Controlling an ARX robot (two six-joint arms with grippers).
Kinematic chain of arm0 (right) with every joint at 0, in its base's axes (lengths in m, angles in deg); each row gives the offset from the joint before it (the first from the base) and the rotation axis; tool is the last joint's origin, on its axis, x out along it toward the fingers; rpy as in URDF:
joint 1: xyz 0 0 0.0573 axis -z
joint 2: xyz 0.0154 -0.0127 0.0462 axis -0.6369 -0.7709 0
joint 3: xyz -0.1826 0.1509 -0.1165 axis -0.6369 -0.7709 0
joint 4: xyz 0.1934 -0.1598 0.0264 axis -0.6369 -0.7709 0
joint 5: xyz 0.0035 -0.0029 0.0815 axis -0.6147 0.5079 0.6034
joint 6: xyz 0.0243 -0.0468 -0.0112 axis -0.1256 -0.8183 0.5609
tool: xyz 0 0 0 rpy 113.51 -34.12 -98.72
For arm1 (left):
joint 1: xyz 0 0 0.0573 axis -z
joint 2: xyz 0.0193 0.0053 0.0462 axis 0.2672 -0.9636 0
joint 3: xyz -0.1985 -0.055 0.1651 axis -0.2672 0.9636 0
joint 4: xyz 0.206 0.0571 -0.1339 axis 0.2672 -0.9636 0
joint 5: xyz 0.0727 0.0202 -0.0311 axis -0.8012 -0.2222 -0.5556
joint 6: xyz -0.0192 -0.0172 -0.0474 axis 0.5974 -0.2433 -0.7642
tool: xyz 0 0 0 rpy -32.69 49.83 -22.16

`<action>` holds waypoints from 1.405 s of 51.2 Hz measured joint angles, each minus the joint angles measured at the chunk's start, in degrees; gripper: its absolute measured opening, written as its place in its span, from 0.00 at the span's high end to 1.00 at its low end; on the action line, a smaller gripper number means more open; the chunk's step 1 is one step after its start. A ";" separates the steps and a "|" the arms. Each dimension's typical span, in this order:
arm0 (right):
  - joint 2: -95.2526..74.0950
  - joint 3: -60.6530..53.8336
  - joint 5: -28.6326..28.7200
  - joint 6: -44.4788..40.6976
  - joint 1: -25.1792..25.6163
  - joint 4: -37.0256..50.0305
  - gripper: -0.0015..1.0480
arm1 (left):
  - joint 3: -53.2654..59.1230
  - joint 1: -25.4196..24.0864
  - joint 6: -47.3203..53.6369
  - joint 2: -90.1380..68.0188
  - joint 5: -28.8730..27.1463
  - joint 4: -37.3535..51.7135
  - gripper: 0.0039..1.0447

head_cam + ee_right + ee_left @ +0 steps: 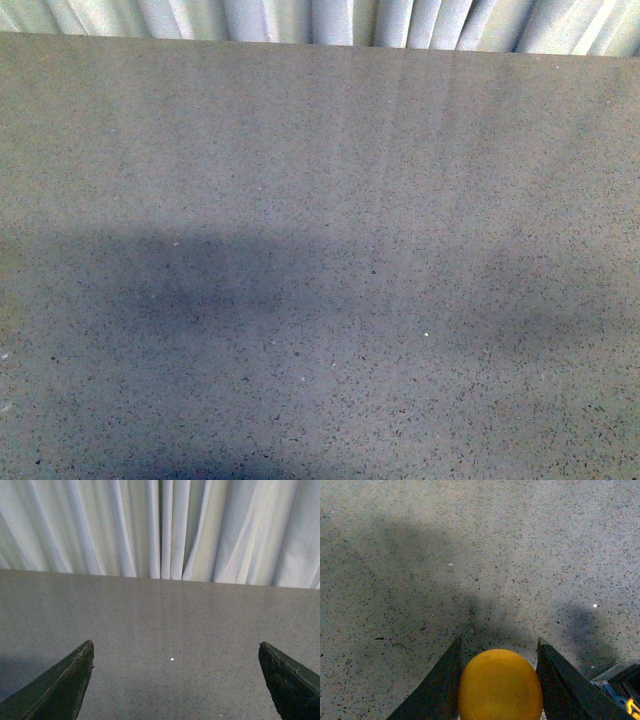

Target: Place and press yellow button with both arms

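Yellow button [500, 687] clamped in left claw [499, 645] | right claw [175, 644] wide | speckled grey table [320, 150] | white curtain [100, 525]

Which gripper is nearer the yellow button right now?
Left. The yellow button sits clamped in the left gripper; the right gripper hangs open over the table, no button in its view.

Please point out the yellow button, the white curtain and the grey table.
Domed orange-yellow push-button [500, 686]: left wrist view, centre of cap.
White pleated fabric curtain [172, 530]: right wrist view, a middle fold.
Grey speckled table [320, 150]: front view, bare top.
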 joint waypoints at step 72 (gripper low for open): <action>0.00 0.00 0.00 0.00 0.00 0.00 0.09 | -12.24 60.98 -26.71 -9.40 -19.98 -0.09 0.67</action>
